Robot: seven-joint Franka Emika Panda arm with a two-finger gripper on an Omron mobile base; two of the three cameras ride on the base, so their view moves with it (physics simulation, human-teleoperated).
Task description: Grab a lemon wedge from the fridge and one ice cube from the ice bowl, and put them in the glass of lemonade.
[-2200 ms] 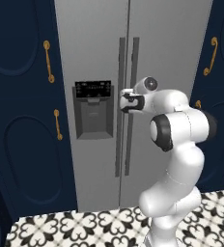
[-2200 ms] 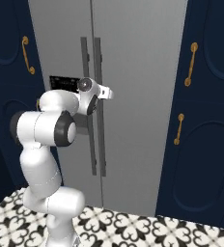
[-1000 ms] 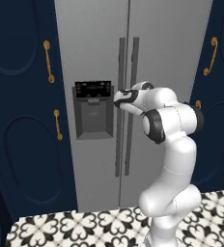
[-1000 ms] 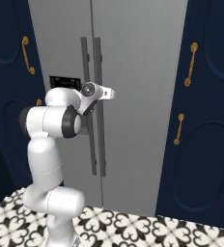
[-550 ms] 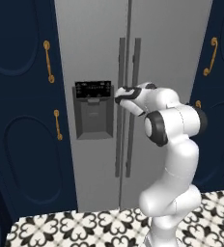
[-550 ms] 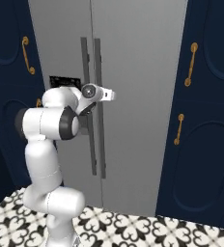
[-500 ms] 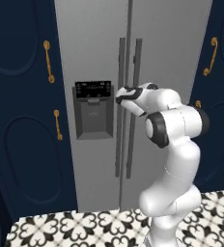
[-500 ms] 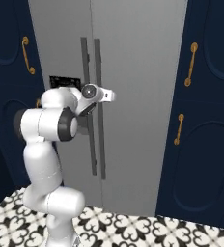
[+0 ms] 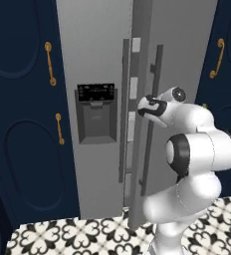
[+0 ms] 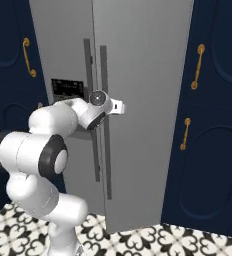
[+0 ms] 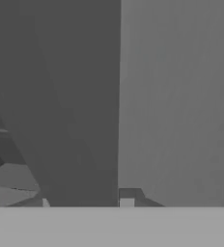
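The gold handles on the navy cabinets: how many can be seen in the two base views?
4. Left of the fridge: upper handle and lower handle. Right of the fridge: upper handle and lower handle. The arm may hide others.

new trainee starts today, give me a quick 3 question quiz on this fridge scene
1. True or false: the right fridge door is cracked open, with a gap showing door shelves beside the left fridge door.
2. Which door carries the black dispenser panel? A) left door B) right door C) a navy cabinet
3. Fill in: the gripper is at the long vertical bar ______ of the right door.

Key: 1 true; 2 A; 3 handle. In the left base view the gripper sits at that bar, but how its jaws stand is hidden. The navy cabinets with gold handles flank the fridge.
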